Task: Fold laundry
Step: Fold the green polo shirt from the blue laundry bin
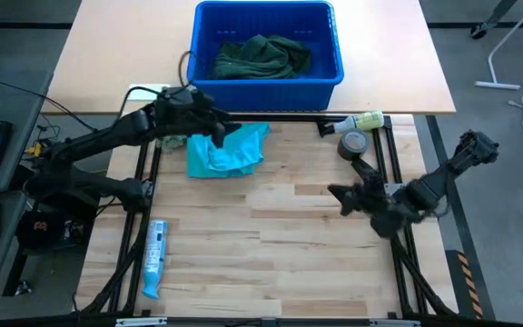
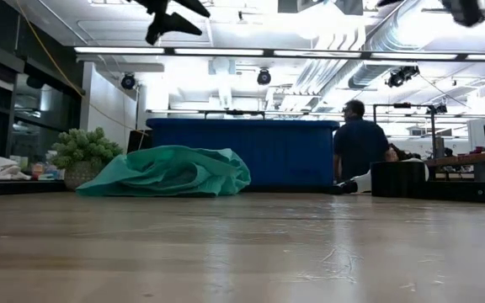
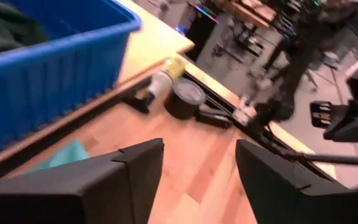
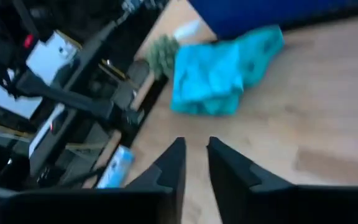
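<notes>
one turquoise shirt [image 1: 228,151] is seen crumpled at about eleven o'clock on the desk [image 1: 271,245], just in front of the blue bin [image 1: 269,76], in which one dark green garment [image 1: 261,57] is heaped. the left hand [image 1: 226,130] is held above the shirt's far edge, its fingers [image 3: 135,174] spread and nothing gripped. the right hand [image 1: 345,194] is kept at three o'clock, well apart from the cloth, its fingers [image 4: 173,163] parted only narrowly and empty. the shirt is judged still unfolded; a single layer could be pinched, so that the bundle is dragged rather than spread. one tape roll [image 1: 353,143], one bottle [image 1: 361,121] and one packet [image 1: 155,257] are counted.
</notes>
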Available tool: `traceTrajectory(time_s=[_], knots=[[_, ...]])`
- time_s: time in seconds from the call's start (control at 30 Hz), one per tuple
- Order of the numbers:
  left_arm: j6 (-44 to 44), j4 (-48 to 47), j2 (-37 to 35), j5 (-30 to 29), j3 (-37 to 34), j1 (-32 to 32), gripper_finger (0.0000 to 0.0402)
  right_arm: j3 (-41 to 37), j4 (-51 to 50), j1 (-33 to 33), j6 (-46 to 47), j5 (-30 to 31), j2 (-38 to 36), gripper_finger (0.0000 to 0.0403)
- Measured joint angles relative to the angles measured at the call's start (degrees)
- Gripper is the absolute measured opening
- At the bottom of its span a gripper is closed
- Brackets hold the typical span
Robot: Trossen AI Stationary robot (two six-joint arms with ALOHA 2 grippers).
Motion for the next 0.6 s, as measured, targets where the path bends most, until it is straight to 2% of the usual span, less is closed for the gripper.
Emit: traceTrajectory(time_s=[0.17, 0.37, 0.47, 0.6], knots=[[1.33, -1.27, -1.07, -1.32, 0.02, 6.13, 0.0215, 0.00, 14.90, -11.66, -18.67, -3.97, 0.48, 0.0131], [-0.81, -0.56, -0.57, -2.35, 0.02, 15.10, 0.0219, 0.00, 26.93, -25.03, -29.18, -8.94, 0.72, 0.0206], [-2.95, 0.75, -0.57, -1.73, 0.02, 18.09, 0.0219, 0.00, 30.12, -29.70, -31.81, -12.67, 0.74, 0.0225], [-2.93, 3.39, -0.33, -1.23, 0.00, 20.71, 0.0219, 0.00, 30.68, -34.49, -33.84, -17.12, 0.75, 0.0228]])
